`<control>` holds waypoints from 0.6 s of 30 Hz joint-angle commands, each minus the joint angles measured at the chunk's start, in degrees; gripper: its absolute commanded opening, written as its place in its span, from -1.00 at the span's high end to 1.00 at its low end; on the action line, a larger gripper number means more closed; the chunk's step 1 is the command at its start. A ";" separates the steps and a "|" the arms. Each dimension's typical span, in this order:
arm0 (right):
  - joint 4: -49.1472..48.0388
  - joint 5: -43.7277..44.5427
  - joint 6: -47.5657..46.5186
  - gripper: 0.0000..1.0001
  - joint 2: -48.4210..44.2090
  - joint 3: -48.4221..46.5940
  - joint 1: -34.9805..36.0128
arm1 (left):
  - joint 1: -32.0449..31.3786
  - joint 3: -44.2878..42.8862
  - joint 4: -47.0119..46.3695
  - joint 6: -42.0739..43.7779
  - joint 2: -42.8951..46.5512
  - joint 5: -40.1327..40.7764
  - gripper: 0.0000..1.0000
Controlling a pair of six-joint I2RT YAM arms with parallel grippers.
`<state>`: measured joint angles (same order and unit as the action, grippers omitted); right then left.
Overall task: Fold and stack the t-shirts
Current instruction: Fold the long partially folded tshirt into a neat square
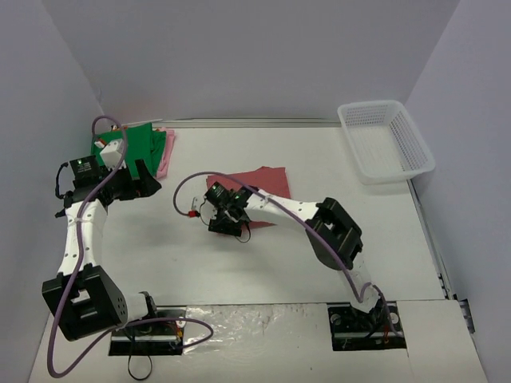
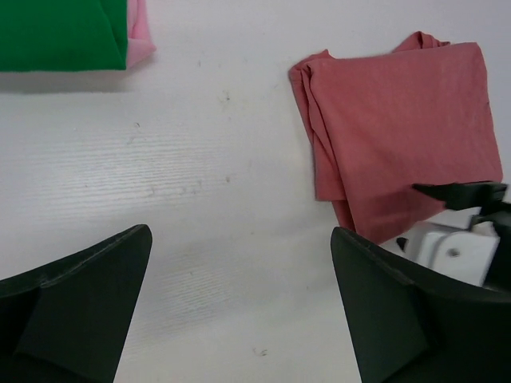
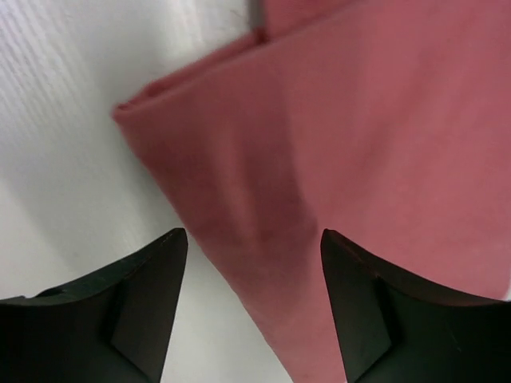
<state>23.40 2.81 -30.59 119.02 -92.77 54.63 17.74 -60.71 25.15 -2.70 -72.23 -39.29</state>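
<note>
The dusty-red t-shirt (image 1: 259, 182) lies folded on the table's middle; it also shows in the left wrist view (image 2: 399, 120) and fills the right wrist view (image 3: 359, 120). The green t-shirt (image 1: 140, 144) lies folded at the back left on top of the pale pink t-shirt (image 1: 165, 155); both show in the left wrist view, green (image 2: 60, 32) and pink (image 2: 140, 40). My right gripper (image 1: 226, 217) is open, its jaws (image 3: 254, 311) straddling the red shirt's near-left corner. My left gripper (image 1: 146, 182) is open and empty (image 2: 239, 319) over bare table, near the green shirt.
A white mesh basket (image 1: 386, 140) stands at the back right. Walls close the table at the back and sides. The right arm's gripper body shows in the left wrist view (image 2: 463, 231) by the red shirt's edge.
</note>
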 commanded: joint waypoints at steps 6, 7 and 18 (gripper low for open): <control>1.65 5.89 0.80 -0.24 6.04 -5.31 4.51 | 4.15 0.23 0.87 -2.49 0.59 -6.95 -0.89; 1.65 6.07 0.71 -0.25 6.57 -5.40 4.78 | 4.32 0.50 0.26 -2.49 0.60 -6.86 -0.89; 3.14 7.57 0.79 -0.17 10.09 -9.88 6.80 | 4.67 1.21 -0.27 -3.19 0.16 -7.64 -0.89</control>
<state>24.03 8.99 -30.22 128.31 -100.22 60.55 21.89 -59.40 25.89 -4.84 -72.34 -45.23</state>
